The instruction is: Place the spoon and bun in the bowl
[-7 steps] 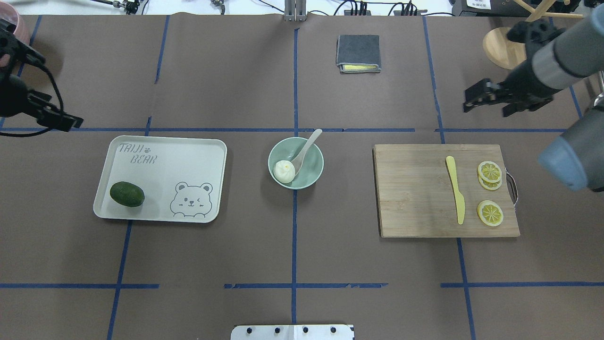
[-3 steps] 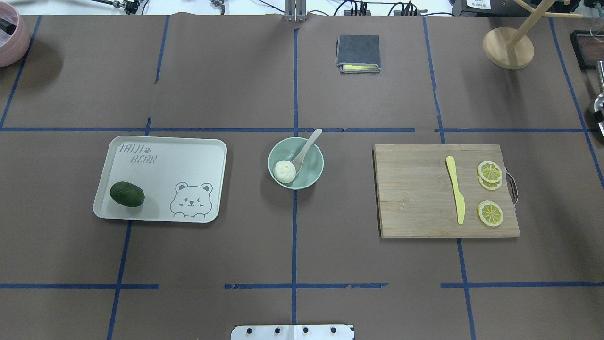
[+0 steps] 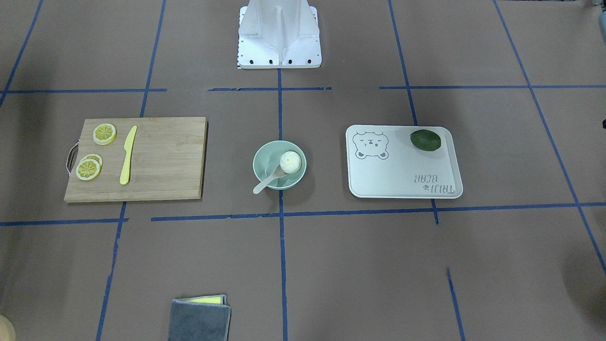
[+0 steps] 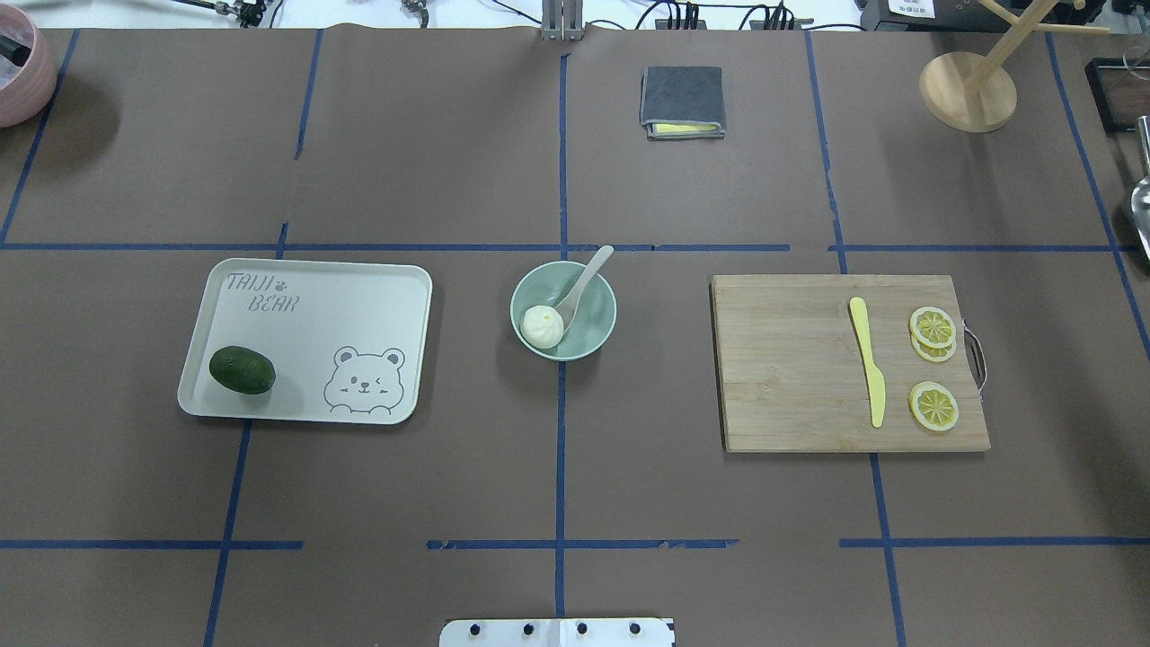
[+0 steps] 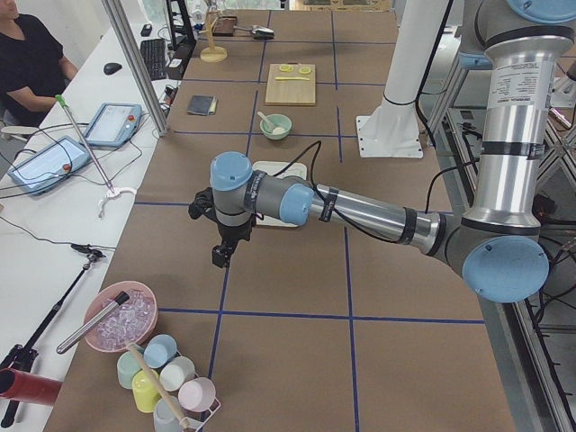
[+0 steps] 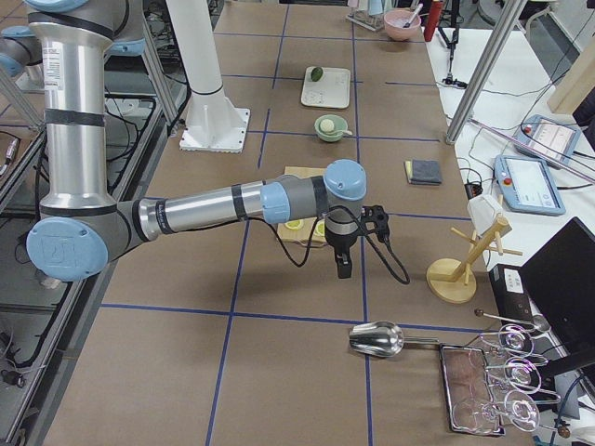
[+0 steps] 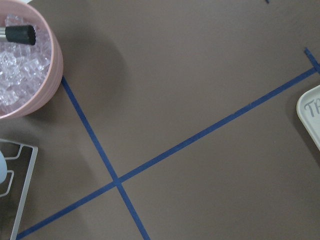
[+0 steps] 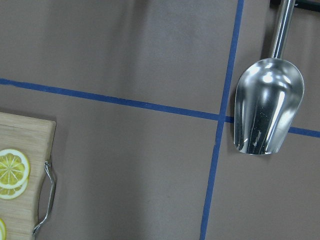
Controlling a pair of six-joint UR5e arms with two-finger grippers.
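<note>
Bowl: one round pale mint-green bowl (image 4: 600, 337), centre of the overhead frame.
Bun: one small white pleated steamed bun (image 4: 542, 325), in the bowl's lower left.
Spoon: one off-white plastic soup spoon (image 4: 584, 283), scoop beside the bun, long axis running to the upper right over the rim.
Left gripper (image 5: 220, 259): bowl well apart, up-frame; it is open.
Right gripper (image 6: 342, 268): also open, well apart from the bowl.
Nearer arm: neither, plainly.
Progress: looks finished.

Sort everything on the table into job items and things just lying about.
Job: spoon, bun, bowl, with both already in it.
Lying about: avocado, bear tray, cutting board, yellow knife, lemon slices, folded cloth, metal scoop.
</note>
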